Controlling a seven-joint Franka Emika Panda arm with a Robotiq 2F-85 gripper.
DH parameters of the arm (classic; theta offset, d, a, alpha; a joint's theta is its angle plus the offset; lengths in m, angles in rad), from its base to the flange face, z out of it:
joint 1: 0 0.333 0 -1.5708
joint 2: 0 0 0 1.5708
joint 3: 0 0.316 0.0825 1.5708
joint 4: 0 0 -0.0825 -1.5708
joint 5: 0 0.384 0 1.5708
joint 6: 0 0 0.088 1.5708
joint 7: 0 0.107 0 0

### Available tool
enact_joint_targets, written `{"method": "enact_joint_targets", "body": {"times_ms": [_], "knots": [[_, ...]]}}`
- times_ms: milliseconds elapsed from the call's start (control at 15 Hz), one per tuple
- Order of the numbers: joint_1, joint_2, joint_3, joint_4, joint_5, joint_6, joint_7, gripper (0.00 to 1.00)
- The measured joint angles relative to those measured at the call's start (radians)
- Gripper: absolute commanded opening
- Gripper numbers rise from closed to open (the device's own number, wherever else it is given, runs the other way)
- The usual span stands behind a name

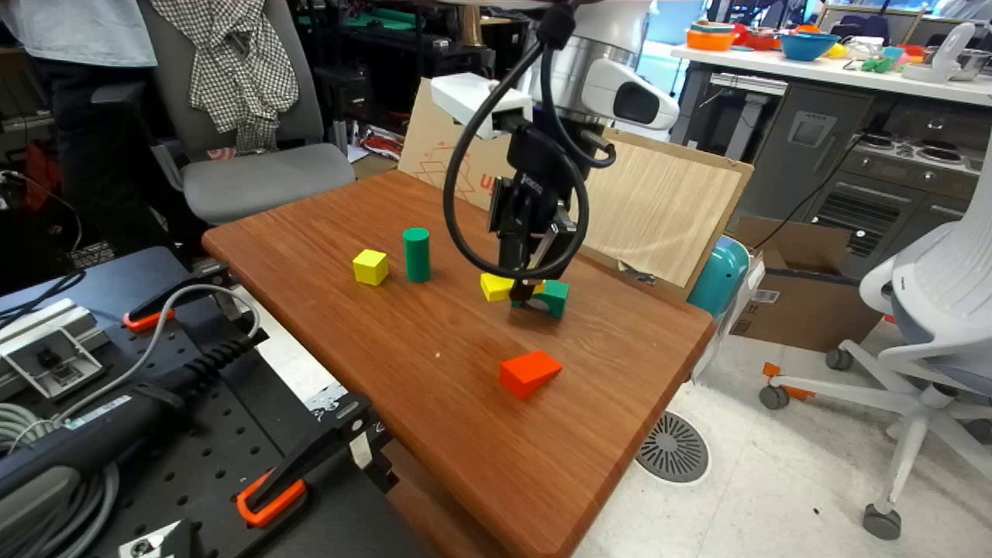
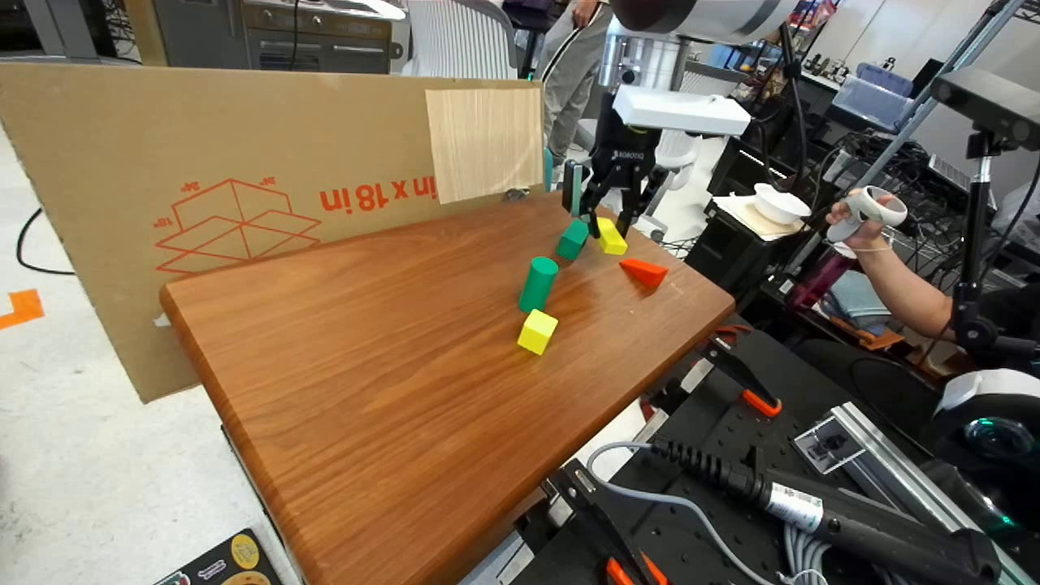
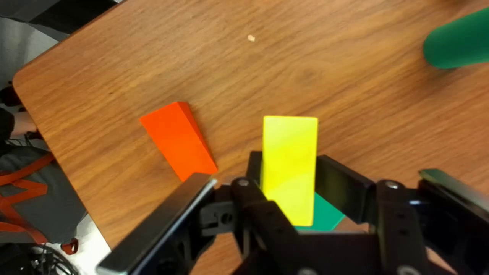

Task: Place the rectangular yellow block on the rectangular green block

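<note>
In the wrist view we find the gripper (image 3: pixel 289 172) pinching the rectangular yellow block (image 3: pixel 289 145), its fingers (image 3: pixel 340 187) pressed on the 2 long sides. We think the grip suits the job: squeezing across the narrow width leaves both ends free and, presumably, the underside bare for setting down. The long axis runs up and down this picture, while the visible edge of the rectangular green block (image 3: pixel 324 215), partly covered by the lower end, slants — so a wrist turn may be wanted before release.

In an exterior view the rectangular yellow block (image 1: pixel 497 287) runs roughly sideways, 1 end jutting past a finger; the rectangular green block (image 1: pixel 555 297) rests on the wooden table (image 1: pixel 434 372) just to its right, probably meant as the base. The orange-red wedge (image 1: pixel 529 373), yellow cube (image 1: pixel 370 267) and upright green cylinder (image 1: pixel 417 254) stand apart, which we judge leaves room to work.

In an exterior view the rectangular yellow block (image 2: pixel 611 236) points from upper left to lower right, just beside the rectangular green block (image 2: pixel 572 240) as seen from there — we cannot tell whether any of it hangs directly above.
</note>
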Motion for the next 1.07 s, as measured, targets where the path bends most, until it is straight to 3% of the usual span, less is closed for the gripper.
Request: {"method": "enact_joint_targets", "body": {"times_ms": [600, 1067], "knots": [[-0.007, 0.016, 0.000, 0.092, 0.006, -0.045, -0.001, 0.13], [-0.010, 0.098, 0.003, 0.172, 0.006, -0.045, -0.001, 0.13]]}}
